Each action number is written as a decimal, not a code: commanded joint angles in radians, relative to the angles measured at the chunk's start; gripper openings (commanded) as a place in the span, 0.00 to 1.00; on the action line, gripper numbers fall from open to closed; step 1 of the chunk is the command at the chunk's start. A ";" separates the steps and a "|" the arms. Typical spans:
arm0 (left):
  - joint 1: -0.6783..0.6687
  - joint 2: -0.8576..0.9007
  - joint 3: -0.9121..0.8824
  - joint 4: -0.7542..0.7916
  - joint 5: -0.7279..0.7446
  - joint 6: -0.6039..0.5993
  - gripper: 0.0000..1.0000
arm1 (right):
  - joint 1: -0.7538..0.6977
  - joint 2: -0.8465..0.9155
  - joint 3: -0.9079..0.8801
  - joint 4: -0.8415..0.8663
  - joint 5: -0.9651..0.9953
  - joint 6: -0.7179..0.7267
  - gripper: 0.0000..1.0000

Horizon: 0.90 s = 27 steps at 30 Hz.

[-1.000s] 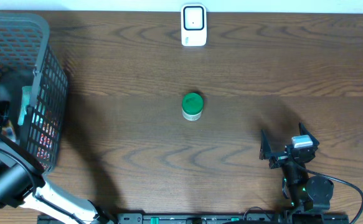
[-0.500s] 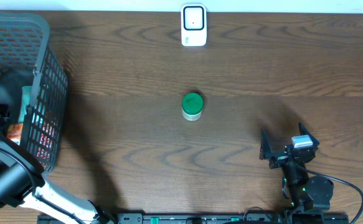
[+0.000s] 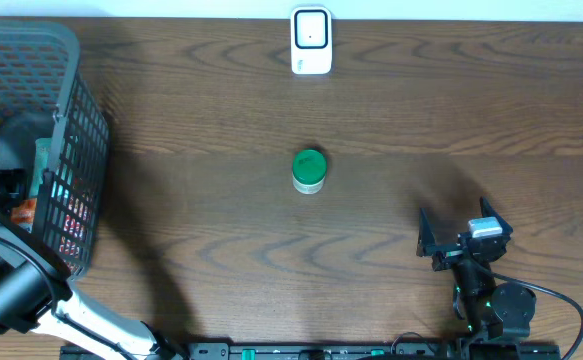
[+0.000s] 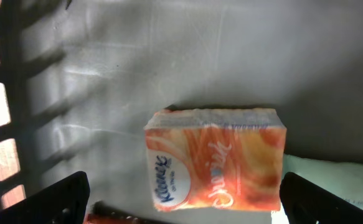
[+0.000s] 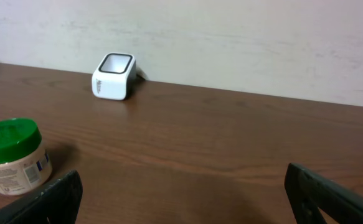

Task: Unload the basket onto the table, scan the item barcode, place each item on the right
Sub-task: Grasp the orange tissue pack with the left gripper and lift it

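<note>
An orange Kleenex tissue pack [image 4: 215,155] lies flat on the grey floor of the basket [image 3: 71,110]. My left gripper [image 4: 187,208] hangs over it, open, one finger on each side of the pack's near end and neither touching it. A white jar with a green lid [image 3: 309,170] stands upright at the table's middle, also low on the left in the right wrist view [image 5: 13,155]. The white scanner [image 3: 311,40] sits at the far edge [image 5: 114,76]. Open and holding nothing, my right gripper [image 5: 184,202] is held raised at the front right [image 3: 456,225].
The grey mesh basket fills the table's left end, its wall [image 4: 0,93] close to my left fingers. Inside it lie a pale package [image 4: 337,180] and a red item [image 4: 106,214] beside the tissue pack. A light wall backs the table's far edge.
My left gripper has shifted slightly inside the basket and its jaws now stand wide. The right arm, jar and scanner have not moved.
</note>
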<state>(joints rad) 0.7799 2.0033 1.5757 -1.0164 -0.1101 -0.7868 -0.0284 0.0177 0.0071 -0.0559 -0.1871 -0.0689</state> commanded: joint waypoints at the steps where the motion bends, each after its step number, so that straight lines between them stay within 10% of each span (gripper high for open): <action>1: 0.002 0.014 -0.036 0.017 -0.006 -0.048 0.98 | 0.010 -0.003 -0.002 -0.004 -0.002 0.012 0.99; 16: 0.002 0.021 -0.159 0.165 -0.006 -0.050 1.00 | 0.010 -0.003 -0.002 -0.004 -0.002 0.012 0.99; 27: 0.003 -0.009 -0.106 0.115 -0.006 0.031 0.60 | 0.010 -0.003 -0.002 -0.004 -0.002 0.012 0.99</action>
<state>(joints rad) 0.7799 2.0029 1.4372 -0.8692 -0.1078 -0.7879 -0.0284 0.0177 0.0071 -0.0559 -0.1871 -0.0692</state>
